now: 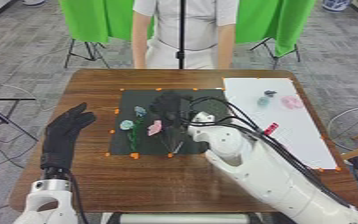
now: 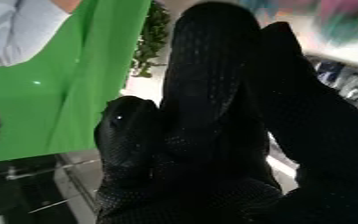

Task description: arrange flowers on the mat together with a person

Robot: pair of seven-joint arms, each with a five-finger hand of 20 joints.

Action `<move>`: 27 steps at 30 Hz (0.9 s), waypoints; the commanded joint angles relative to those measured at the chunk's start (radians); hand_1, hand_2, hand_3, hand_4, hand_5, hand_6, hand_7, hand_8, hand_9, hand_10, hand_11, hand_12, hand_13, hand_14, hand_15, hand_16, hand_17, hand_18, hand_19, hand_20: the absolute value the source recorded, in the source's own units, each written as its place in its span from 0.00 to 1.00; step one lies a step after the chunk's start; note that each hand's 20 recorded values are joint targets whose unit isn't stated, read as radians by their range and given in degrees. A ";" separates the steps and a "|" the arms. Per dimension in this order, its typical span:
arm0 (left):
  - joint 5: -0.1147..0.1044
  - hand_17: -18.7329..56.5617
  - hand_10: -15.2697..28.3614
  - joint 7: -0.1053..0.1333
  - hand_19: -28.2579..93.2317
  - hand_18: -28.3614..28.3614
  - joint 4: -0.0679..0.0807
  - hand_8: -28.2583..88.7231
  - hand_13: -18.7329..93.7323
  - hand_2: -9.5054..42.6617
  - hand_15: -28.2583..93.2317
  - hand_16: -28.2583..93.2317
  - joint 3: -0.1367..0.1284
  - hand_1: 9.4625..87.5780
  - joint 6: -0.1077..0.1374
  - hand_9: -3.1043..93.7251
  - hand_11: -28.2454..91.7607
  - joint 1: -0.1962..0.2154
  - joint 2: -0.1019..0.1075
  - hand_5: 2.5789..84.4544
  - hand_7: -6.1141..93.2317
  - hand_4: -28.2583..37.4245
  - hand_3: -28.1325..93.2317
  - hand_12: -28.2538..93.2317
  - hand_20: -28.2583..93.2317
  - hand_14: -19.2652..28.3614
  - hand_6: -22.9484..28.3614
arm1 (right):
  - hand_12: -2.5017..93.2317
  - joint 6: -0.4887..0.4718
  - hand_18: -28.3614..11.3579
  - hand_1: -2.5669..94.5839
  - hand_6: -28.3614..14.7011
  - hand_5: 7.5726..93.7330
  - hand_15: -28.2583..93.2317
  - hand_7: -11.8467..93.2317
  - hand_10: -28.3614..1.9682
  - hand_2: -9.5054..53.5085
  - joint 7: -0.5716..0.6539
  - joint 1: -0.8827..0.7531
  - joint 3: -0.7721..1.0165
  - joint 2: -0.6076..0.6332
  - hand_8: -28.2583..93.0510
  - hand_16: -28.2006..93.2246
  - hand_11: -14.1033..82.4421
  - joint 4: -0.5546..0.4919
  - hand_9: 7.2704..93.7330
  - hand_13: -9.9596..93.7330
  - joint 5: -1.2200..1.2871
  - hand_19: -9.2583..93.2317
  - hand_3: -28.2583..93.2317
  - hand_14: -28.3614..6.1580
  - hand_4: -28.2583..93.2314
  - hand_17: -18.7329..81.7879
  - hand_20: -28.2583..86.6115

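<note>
In the head view, the robot's right hand is over the dark mat, near the middle, with its fingers curled closed. The left hand is at the left, its fingers straight. A pink flower and two pale blue flowers are on the mat, left of the middle. A red label right of the middle has writing too small to read.
</note>
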 commanded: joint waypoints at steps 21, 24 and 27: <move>0.050 0.33 0.67 -0.005 0.33 0.72 -0.015 0.19 0.51 0.28 0.40 0.26 0.013 0.20 -0.056 0.52 0.43 0.029 -0.012 0.55 0.21 0.09 0.77 0.36 0.38 0.77 0.52 | 0.15 -0.057 0.35 0.16 0.65 0.44 0.32 0.21 0.44 0.19 -0.326 -1.098 1.082 -0.400 0.16 0.39 0.20 -0.542 0.46 0.45 1.457 0.18 0.88 0.40 0.09 0.40 0.51; 0.048 0.33 0.67 -0.009 0.33 0.72 -0.020 0.19 0.51 0.28 0.40 0.26 0.010 0.20 -0.054 0.52 0.43 0.040 -0.014 0.55 0.21 0.09 0.77 0.36 0.38 0.77 0.53 | 0.14 -0.035 0.36 0.13 0.66 0.42 0.31 0.21 0.45 0.19 -0.342 -1.128 1.081 -0.396 0.16 0.38 0.20 -0.538 0.44 0.44 1.499 0.16 0.90 0.41 0.09 0.40 0.50; 0.051 0.33 0.67 -0.012 0.32 0.72 -0.021 0.19 0.51 0.27 0.40 0.26 0.008 0.20 -0.057 0.52 0.43 0.040 -0.013 0.55 0.21 0.09 0.77 0.36 0.38 0.77 0.52 | 0.14 0.005 0.37 0.12 0.66 0.41 0.31 0.21 0.45 0.19 -0.350 -1.126 1.082 -0.385 0.16 0.38 0.20 -0.535 0.44 0.43 1.505 0.15 0.90 0.42 0.09 0.40 0.50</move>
